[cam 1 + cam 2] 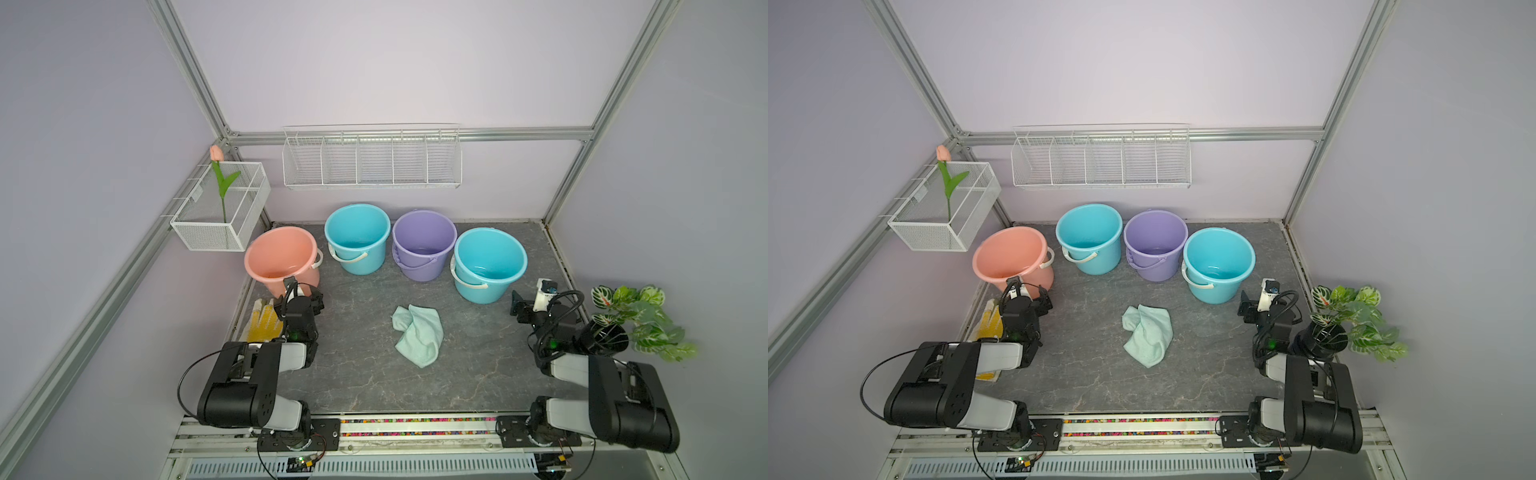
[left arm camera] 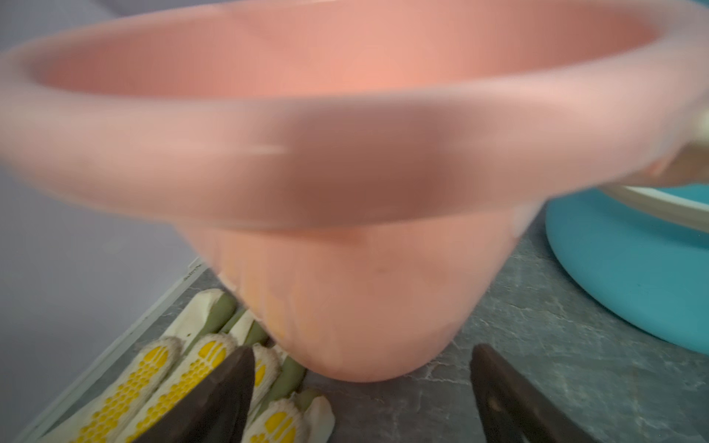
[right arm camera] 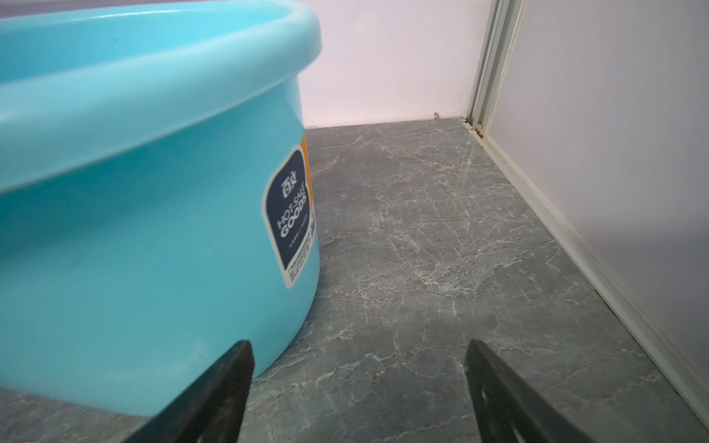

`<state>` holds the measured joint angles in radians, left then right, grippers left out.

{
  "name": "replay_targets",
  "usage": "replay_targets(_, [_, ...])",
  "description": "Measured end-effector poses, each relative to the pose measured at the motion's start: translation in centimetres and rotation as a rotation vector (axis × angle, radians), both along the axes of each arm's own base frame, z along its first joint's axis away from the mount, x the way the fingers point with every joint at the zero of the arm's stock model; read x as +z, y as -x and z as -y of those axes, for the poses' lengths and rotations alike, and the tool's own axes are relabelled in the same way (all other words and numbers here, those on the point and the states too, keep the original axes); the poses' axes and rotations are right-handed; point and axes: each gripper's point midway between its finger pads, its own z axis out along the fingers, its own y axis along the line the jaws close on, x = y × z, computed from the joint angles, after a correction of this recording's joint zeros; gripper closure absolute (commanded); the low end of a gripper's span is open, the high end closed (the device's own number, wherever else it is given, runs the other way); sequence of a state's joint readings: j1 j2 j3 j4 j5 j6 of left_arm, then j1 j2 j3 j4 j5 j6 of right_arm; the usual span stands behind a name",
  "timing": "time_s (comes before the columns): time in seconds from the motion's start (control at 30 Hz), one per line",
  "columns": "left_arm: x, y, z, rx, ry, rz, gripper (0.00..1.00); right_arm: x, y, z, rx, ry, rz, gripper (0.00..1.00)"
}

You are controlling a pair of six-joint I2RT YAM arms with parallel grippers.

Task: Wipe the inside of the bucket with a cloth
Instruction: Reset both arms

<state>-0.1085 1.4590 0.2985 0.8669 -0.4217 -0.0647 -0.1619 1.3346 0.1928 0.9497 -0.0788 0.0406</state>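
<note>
- Left arm (image 1: 249, 386) folds low at the left side of the table (image 1: 374, 386), wrist aimed at the pink bucket (image 1: 279, 257).
- Right arm (image 1: 615, 399) folds likewise, beside the nearest blue bucket (image 1: 490, 262).
- Mint cloth (image 1: 417, 334) lies crumpled on the table between the arms, untouched.
- Left gripper (image 2: 360, 351) and right gripper (image 3: 357, 345) gape wide, grasping nothing.

Four buckets (image 1: 424, 245) are blocking the desk's (image 1: 353, 386) far edge; a glove (image 1: 263, 321) is crowding the left edge, a plant (image 1: 640, 320) the right. Around the central cloth (image 1: 417, 334), bare desk is lying open.
</note>
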Motion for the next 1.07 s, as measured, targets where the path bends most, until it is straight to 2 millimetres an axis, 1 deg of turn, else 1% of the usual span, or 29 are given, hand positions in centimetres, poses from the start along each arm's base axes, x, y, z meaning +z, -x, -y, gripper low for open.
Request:
replay_targets(0.03, [-0.2, -0.4, 0.3, -0.020, 0.000, -0.005, 0.09, -0.3, -0.3, 0.0, 0.005, -0.014, 0.000, 0.11])
replay_targets(0.07, [-0.2, -0.7, 0.6, -0.033, -0.001, -0.006, 0.00, -0.6, -0.5, -0.1, 0.016, -0.024, -0.001, 0.11])
replay_targets(0.13, [-0.3, -1.5, 0.9, -0.051, -0.004, -0.021, 0.01, -1.5, -0.9, -0.6, 0.045, -0.038, -0.008, 0.11])
replay_targets(0.2, [0.2, -2.2, 1.1, -0.062, -0.002, -0.020, 0.01, -2.0, -0.9, -1.1, 0.067, -0.043, -0.021, 0.11])
replay_targets(0.3, [0.7, -2.7, 1.2, -0.068, 0.001, -0.006, 0.01, -1.5, -1.3, -2.3, 0.106, -0.022, 0.010, 0.11])
replay_targets(0.4, [0.4, -2.6, 1.4, -0.075, 0.003, -0.019, 0.01, -1.9, -1.8, -3.4, 0.138, -0.002, -0.007, 0.11])
replay_targets(0.57, [0.2, -2.6, 1.4, -0.078, 0.003, -0.031, 0.01, -1.2, -3.4, -4.2, 0.127, 0.050, -0.018, 0.11])
replay_targets(0.63, [0.1, -2.5, 1.4, -0.080, 0.003, -0.034, 0.02, -1.0, -3.7, -4.3, 0.122, 0.064, -0.016, 0.11])
replay_targets(0.77, [0.0, -2.5, 1.4, -0.080, 0.003, -0.036, 0.01, -1.4, -4.2, -3.8, 0.097, 0.074, -0.057, 0.11])
replay_targets(1.07, [0.0, -2.5, 1.4, -0.080, 0.003, -0.037, 0.02, -2.2, -4.1, -3.5, 0.080, 0.082, -0.097, 0.11])
